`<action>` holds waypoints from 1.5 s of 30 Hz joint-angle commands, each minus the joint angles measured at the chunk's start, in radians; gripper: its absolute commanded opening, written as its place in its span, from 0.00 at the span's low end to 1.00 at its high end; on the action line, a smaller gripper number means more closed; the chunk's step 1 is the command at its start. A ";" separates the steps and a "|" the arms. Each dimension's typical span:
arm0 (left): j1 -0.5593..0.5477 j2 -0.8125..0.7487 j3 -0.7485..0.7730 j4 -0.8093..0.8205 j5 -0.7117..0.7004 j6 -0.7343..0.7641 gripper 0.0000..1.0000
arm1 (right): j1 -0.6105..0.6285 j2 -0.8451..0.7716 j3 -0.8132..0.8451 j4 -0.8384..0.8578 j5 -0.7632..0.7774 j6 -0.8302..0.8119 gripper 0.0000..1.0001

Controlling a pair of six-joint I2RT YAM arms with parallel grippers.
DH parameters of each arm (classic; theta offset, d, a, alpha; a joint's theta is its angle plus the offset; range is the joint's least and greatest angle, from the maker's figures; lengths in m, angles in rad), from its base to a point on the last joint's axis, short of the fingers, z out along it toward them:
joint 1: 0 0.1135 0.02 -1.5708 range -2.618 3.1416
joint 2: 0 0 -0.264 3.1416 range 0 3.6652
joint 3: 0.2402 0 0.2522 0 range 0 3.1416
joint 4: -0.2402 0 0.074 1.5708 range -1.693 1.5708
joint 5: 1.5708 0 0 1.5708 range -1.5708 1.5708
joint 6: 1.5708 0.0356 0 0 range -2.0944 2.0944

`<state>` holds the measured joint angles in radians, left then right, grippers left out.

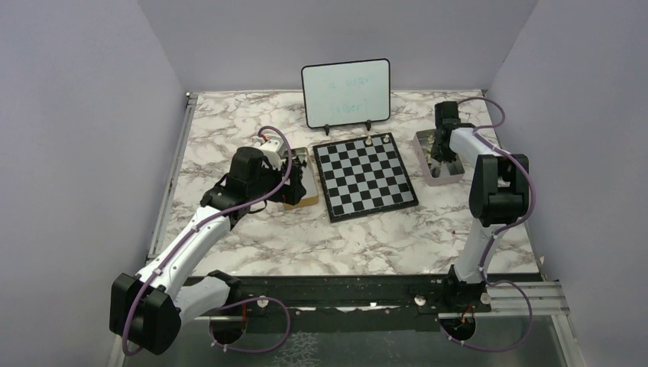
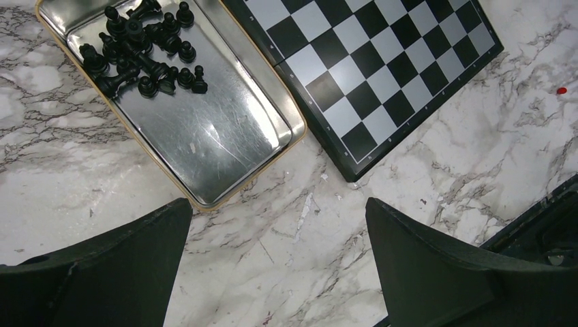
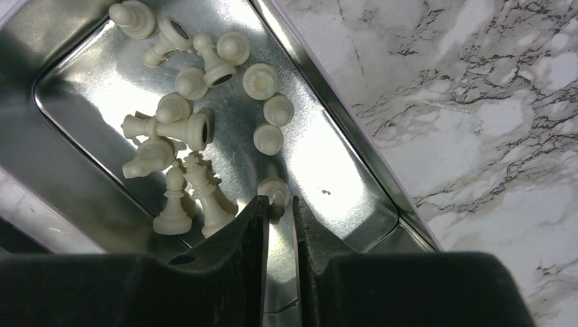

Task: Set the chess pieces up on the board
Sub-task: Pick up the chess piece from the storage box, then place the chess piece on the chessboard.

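Note:
The board [image 1: 367,177] lies mid-table with two pale pieces [image 1: 371,140] on its far edge. The board's corner also shows in the left wrist view [image 2: 382,61]. Several white chess pieces [image 3: 177,129] lie in a metal tray [image 3: 327,170] to the right of the board [image 1: 428,177]. My right gripper [image 3: 279,201] is down in this tray, its fingers closed to a narrow gap around a white pawn [image 3: 272,187]. It also shows in the top view [image 1: 442,153]. My left gripper [image 2: 278,204] is wide open and empty above bare marble, next to the tray [image 2: 225,129] of black pieces [image 2: 140,48].
A white, black-framed whiteboard [image 1: 345,93] stands behind the board. The black-piece tray [image 1: 299,197] sits left of the board under my left wrist. A small red speck [image 2: 561,90] lies on the marble near the board. Purple walls enclose the table.

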<state>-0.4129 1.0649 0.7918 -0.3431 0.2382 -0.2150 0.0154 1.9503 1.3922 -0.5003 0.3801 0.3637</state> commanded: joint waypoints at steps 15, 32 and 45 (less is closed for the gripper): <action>-0.020 -0.082 -0.023 -0.013 -0.051 0.011 0.99 | -0.001 -0.035 0.041 -0.051 -0.025 -0.041 0.03; -0.026 -0.105 -0.022 -0.014 -0.051 0.013 0.99 | -0.001 -0.167 0.143 -0.193 -0.154 -0.088 0.01; -0.026 -0.079 -0.008 -0.005 -0.052 0.022 0.99 | 0.061 -0.165 0.201 -0.181 -0.303 -0.101 0.01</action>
<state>-0.4343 0.9768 0.7765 -0.3492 0.2001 -0.2123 0.0395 1.7622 1.5196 -0.6598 0.1364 0.2760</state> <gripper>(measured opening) 0.990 0.055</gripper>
